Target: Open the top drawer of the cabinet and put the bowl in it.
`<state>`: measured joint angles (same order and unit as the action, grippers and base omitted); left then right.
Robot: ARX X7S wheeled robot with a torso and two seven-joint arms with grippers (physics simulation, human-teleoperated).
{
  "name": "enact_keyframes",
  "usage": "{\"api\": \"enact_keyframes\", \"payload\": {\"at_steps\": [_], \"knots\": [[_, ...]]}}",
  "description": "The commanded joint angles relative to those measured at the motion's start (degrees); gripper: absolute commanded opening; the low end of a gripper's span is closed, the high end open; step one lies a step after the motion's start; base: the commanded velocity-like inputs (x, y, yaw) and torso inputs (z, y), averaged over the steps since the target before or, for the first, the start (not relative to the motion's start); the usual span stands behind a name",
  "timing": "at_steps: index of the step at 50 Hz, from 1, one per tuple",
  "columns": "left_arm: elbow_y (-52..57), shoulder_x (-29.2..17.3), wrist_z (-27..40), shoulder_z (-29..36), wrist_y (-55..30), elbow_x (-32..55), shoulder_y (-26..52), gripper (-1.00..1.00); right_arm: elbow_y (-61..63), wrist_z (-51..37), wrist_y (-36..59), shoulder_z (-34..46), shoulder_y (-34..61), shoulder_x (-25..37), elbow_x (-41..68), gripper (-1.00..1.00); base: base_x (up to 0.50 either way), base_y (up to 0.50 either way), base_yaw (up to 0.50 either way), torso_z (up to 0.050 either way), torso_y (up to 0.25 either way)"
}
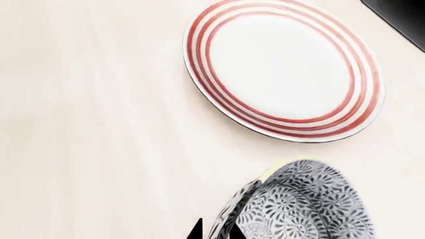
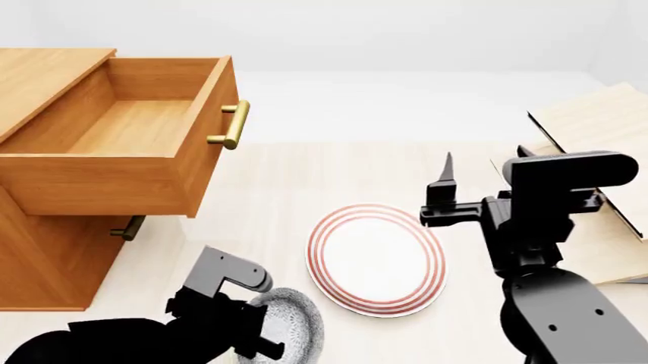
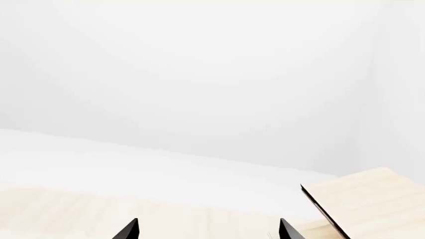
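The cabinet (image 2: 51,250) stands at the left of the head view. Its top drawer (image 2: 132,129) is pulled out, and its wooden inside is bare. The bowl (image 2: 294,326) is low in the head view, in front of the cabinet and left of the plate. It is tilted, with its grey-and-white patterned inside (image 1: 312,204) showing. My left gripper (image 1: 216,233) is shut on the bowl's rim, one fingertip on each side of the wall. My right gripper (image 3: 208,231) is open and holds nothing. It is raised (image 2: 484,159) beyond the plate, far from the bowl.
A flat white plate with red rings (image 2: 377,258) (image 1: 282,69) lies on the pale floor between the two arms. A pale tilted wooden shelf rack (image 2: 597,136) (image 3: 369,199) stands at the right, close to my right arm. Below the open drawer a lower drawer's handle (image 2: 129,227) shows.
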<state>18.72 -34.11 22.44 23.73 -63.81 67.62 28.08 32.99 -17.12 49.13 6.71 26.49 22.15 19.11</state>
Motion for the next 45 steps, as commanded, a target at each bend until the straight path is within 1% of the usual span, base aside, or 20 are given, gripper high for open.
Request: {"api": "enact_keyframes", "payload": {"at_steps": [1, 5, 8, 13, 25, 35, 45], "knots": [[4.4, -0.1, 3.7, -2.3, -2.3, 5.6, 2.5, -1.00, 1.0, -0.5, 1.0, -1.1, 0.3, 0.3, 0.6, 1.00, 0.00, 0.00, 0.00, 0.000, 0.000], [6.4, 0.2, 6.2, -4.0, -3.4, 9.9, 3.9, -1.00, 1.2, -0.6, 1.0, -2.1, 0.2, 0.3, 1.1, 1.00, 0.00, 0.00, 0.00, 0.000, 0.000], [9.4, 0.5, 9.5, -5.3, -4.5, 14.9, 5.4, -1.00, 1.3, -0.7, 0.9, -2.7, -0.2, 0.5, 1.3, 1.00, 0.00, 0.00, 0.00, 0.000, 0.000], [11.2, 1.1, 13.7, -6.1, -5.4, 19.7, 9.0, -1.00, 2.1, -0.9, 1.3, -3.4, -0.5, 0.4, 1.8, 1.00, 0.00, 0.00, 0.00, 0.000, 0.000], [12.8, 1.9, 24.3, -5.5, -6.6, 31.7, 19.8, -1.00, 4.1, -1.4, 2.6, -5.1, -0.8, 1.0, 2.8, 1.00, 0.00, 0.00, 0.00, 0.000, 0.000], [11.7, 3.8, 30.7, -3.6, -5.3, 39.2, 29.4, -1.00, 4.3, -1.5, 2.4, -4.9, -1.0, 1.1, 3.0, 1.00, 0.00, 0.00, 0.00, 0.000, 0.000], [9.3, 5.5, 34.2, -2.6, -3.6, 43.1, 37.2, -1.00, 4.7, -1.7, 2.5, -5.0, -1.1, 1.2, 3.2, 1.00, 0.00, 0.00, 0.00, 0.000, 0.000]]}}
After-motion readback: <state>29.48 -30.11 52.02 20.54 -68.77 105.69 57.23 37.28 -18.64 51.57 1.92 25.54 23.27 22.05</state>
